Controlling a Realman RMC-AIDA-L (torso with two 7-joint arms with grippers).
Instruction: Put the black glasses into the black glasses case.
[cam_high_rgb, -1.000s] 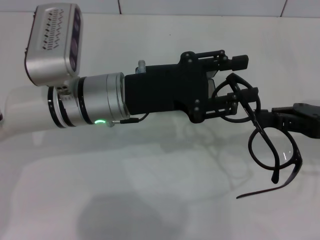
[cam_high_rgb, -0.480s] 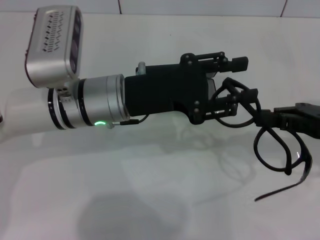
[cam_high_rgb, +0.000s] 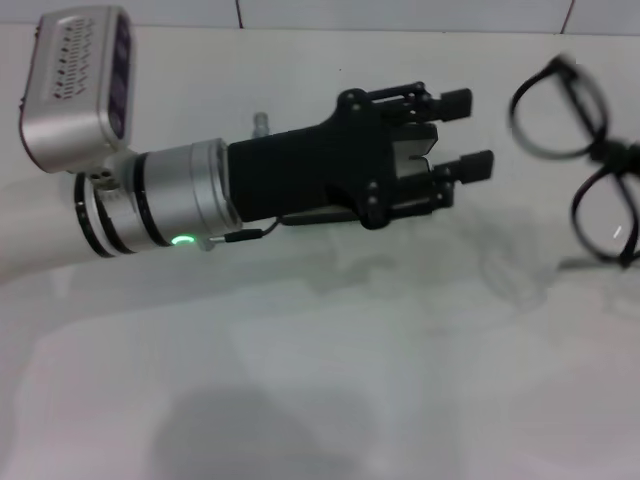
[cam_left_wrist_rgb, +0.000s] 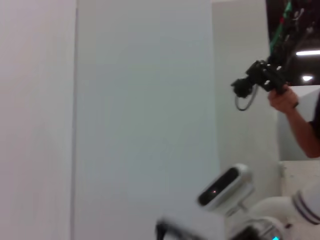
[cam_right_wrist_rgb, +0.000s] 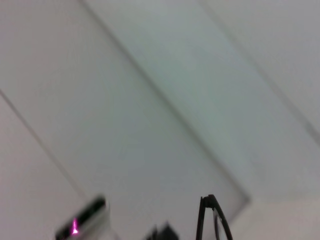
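Note:
The black glasses (cam_high_rgb: 556, 108) hang in the air at the far right of the head view, lenses stacked one above the other. My right gripper (cam_high_rgb: 626, 156) shows only as a dark tip at the right edge, gripping them at the bridge. Part of their frame also shows in the right wrist view (cam_right_wrist_rgb: 212, 220). My left gripper (cam_high_rgb: 466, 133) is in the middle of the head view, open and empty, pointing right, a short way from the glasses. The black glasses case is partly hidden beneath my left gripper.
The white table (cam_high_rgb: 300, 380) lies below both arms, with a tiled wall edge behind it. The left wrist view shows a pale wall, my right arm's camera housing (cam_left_wrist_rgb: 222, 187) and a person's hand (cam_left_wrist_rgb: 282, 97) holding a black device.
The glasses have come away from my left gripper's fingers, moving right and up with the right gripper and turning over. The left gripper has drawn back slightly left.

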